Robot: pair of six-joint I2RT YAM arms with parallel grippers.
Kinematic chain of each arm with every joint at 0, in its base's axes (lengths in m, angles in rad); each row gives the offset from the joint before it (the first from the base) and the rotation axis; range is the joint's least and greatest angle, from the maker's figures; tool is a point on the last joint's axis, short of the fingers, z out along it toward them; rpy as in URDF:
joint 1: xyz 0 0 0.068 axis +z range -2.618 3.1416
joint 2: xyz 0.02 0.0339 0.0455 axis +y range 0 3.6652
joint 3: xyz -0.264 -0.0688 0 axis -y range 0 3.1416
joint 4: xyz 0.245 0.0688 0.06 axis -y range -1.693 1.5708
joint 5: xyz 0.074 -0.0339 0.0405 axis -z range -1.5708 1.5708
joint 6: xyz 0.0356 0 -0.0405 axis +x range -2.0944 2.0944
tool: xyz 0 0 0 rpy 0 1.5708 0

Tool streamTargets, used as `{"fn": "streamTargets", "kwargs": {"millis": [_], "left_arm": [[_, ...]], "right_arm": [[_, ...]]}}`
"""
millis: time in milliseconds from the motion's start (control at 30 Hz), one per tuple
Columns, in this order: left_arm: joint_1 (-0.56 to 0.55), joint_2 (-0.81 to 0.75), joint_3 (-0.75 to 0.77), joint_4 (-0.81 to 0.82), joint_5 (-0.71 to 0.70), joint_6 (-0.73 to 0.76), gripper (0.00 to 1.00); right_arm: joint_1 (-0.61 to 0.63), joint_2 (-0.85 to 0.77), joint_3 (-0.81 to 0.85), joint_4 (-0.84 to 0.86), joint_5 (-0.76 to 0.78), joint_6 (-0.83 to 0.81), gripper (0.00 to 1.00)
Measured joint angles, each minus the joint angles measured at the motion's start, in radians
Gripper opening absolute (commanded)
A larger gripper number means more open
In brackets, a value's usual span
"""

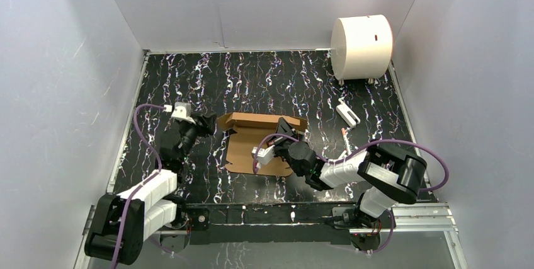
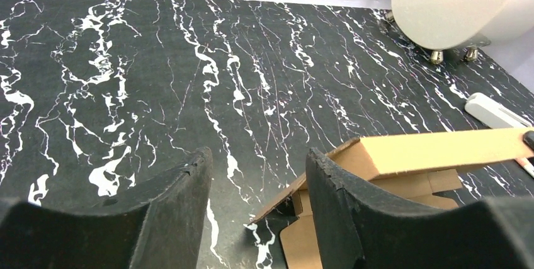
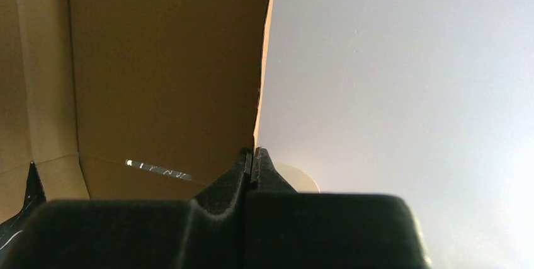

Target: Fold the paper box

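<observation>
Left fingers (image 1: pixel 208 125) stand wide apart with nothing between them, just left of the paper box (image 1: pixel 242 148). That brown cardboard lies mostly flat between both sets of fingers, its far panel folded upward, with creases and notched flaps showing. Right fingers (image 3: pixel 253 159) are pinched tight on a raised edge of it. Beyond and right of them lie a small white block (image 1: pixel 347 114) and a large white cylinder (image 1: pixel 361 47). Underneath is a black, white-veined desk (image 1: pixel 189 80), enclosed by pale walls (image 1: pixel 56 61).

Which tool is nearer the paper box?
Right. The right tool is shut on a raised flap of the paper box; the left tool is open beside its left end.
</observation>
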State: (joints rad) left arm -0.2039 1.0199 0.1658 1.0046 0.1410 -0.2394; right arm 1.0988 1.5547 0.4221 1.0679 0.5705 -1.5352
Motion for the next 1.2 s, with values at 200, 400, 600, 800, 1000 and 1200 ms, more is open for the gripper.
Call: {"fn": "streamTargets", "kwargs": {"millis": [200,400,600,800,1000,1200], "left_arm": [[0.088,0.146,0.092,-0.013,0.053,-0.034,0.53],[0.156,0.328,0.126,-0.017,0.197,-0.060,0.53],[0.156,0.387,0.165,-0.012,0.377,-0.040,0.48],[0.156,0.405,0.170,-0.010,0.518,-0.033,0.43],[0.143,0.405,0.170,-0.010,0.588,-0.034,0.40],[0.098,0.399,0.150,-0.010,0.594,-0.032,0.40]], "right_arm": [[-0.007,-0.007,0.009,-0.023,-0.014,0.001,0.00],[-0.011,-0.018,0.013,-0.043,-0.028,-0.002,0.00],[-0.023,-0.018,0.032,-0.063,-0.032,-0.006,0.00],[-0.038,-0.015,0.044,-0.074,-0.048,-0.014,0.00],[-0.045,-0.014,0.057,-0.091,-0.058,-0.018,0.00],[-0.052,-0.008,0.068,-0.103,-0.066,-0.032,0.00]]}}
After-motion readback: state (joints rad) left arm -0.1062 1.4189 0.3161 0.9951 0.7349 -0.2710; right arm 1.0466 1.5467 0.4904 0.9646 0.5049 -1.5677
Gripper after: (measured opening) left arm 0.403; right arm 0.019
